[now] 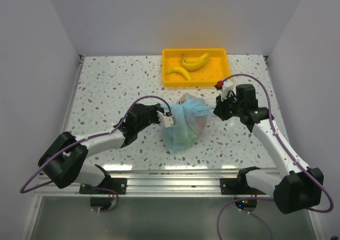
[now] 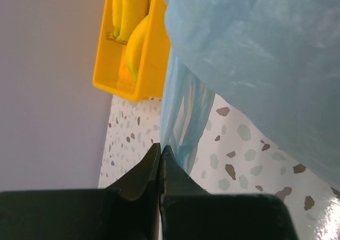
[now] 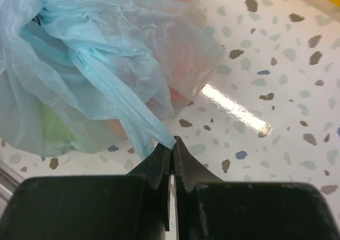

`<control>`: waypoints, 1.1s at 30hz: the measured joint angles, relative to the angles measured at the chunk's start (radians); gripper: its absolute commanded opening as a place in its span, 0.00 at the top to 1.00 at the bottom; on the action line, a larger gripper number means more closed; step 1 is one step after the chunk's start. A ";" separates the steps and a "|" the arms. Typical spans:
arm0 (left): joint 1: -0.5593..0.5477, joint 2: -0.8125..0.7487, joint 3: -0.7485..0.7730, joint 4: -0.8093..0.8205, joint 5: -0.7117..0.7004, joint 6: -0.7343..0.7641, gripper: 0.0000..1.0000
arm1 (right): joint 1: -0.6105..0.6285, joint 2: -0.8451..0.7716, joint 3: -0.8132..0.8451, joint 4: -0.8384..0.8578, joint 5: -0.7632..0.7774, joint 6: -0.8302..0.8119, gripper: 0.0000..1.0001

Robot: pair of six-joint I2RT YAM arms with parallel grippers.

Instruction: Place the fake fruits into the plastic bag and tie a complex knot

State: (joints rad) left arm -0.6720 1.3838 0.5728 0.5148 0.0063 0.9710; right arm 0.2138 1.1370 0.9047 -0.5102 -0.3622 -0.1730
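The light-blue plastic bag (image 1: pixel 183 129) lies bulging at mid-table, and orange, red and green fake fruits (image 3: pixel 183 65) show dimly through its film. My left gripper (image 1: pixel 169 119) is at the bag's left, shut, with a handle strand (image 2: pixel 183 112) running down into its tips (image 2: pixel 160 147). At the bag's right, my right gripper (image 1: pixel 217 110) is shut on the other twisted strand (image 3: pixel 127 104), pinched at the tips (image 3: pixel 173 140). Both strands run taut from the gathered bag mouth (image 3: pixel 58 22). I cannot tell whether a knot sits there. Three bananas (image 1: pixel 191 65) lie in the tray.
The yellow tray (image 1: pixel 224 59) stands at the back centre-right, just behind the right wrist, and it also shows in the left wrist view (image 2: pixel 154 65). White walls close in the speckled table (image 1: pixel 106 91) on three sides. A metal rail (image 1: pixel 175 179) runs along the near edge.
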 measured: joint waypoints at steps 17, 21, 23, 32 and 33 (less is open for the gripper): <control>0.114 -0.035 0.071 -0.301 0.103 -0.053 1.00 | 0.027 -0.043 -0.111 0.115 0.246 -0.102 1.00; 0.145 -0.034 0.085 -0.339 0.129 -0.043 1.00 | 0.010 -0.042 -0.127 0.139 0.239 -0.140 1.00; 0.159 -0.029 0.094 -0.348 0.143 -0.035 1.00 | -0.009 -0.038 -0.128 0.150 0.231 -0.158 1.00; 0.199 -0.004 0.107 -0.361 0.200 -0.001 1.00 | -0.089 -0.016 -0.143 0.163 0.143 -0.217 1.00; 0.201 -0.003 0.113 -0.372 0.204 -0.002 1.00 | -0.093 -0.014 -0.143 0.156 0.124 -0.217 1.00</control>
State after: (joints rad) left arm -0.4709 1.3804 0.6857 0.1429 0.2108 0.9695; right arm 0.1204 1.1233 0.7612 -0.3542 -0.2379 -0.3904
